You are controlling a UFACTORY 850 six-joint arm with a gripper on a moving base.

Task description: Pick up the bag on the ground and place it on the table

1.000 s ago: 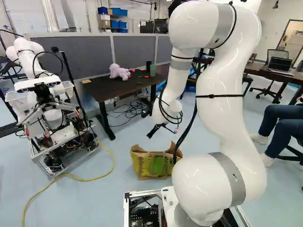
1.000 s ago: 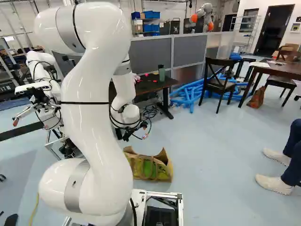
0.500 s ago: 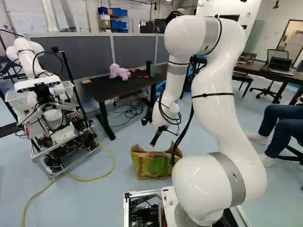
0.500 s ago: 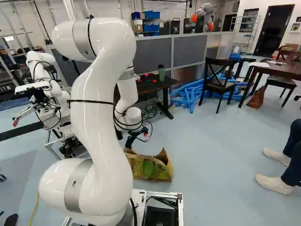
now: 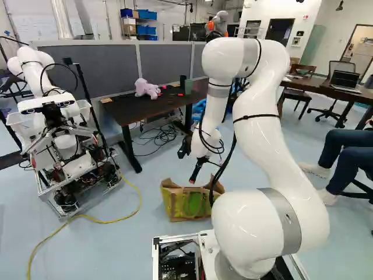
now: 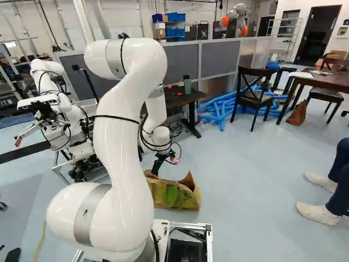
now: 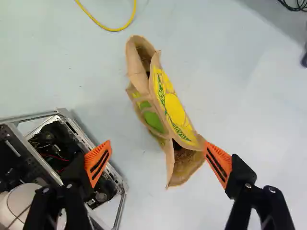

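Brown bag, its inside mostly hidden.

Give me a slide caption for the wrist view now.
Open pincer with orange pads above an upright paper bag on the pale floor.

Both base views look ahead and slightly down over the bag, from farther back; the wrist view faces down from above, nearer it. All three share the bag and surrounding floor.

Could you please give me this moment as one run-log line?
gripper: open, bag ahead | bag: on floor, ungripped | pick-up: not yet made
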